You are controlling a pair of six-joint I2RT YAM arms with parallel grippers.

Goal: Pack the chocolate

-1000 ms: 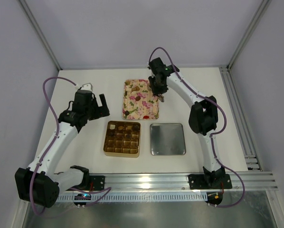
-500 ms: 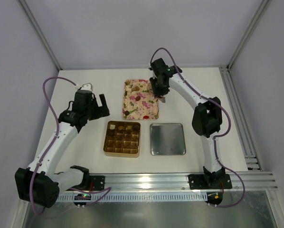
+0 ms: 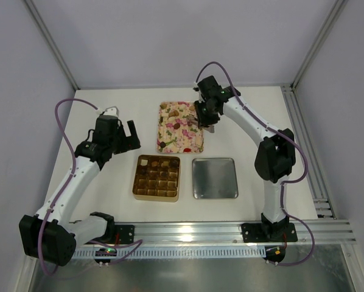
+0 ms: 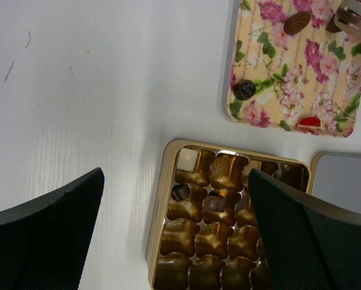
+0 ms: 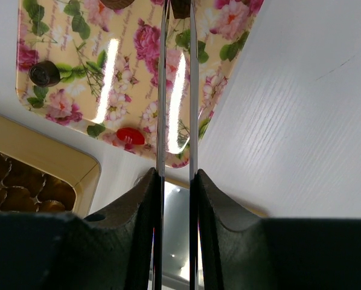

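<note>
Right pincer pinches a chocolate over the floral tray.

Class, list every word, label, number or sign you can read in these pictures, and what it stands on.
None can be read.
The pink flowered tray bears faint lines of script among its flowers, too small and blurred to read.
The gold box shows no lettering.

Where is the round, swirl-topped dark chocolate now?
Left wrist view: the swirl-topped chocolate sits on the flowered tray, by its left edge near the near-left corner, just beyond the gold box.
</note>
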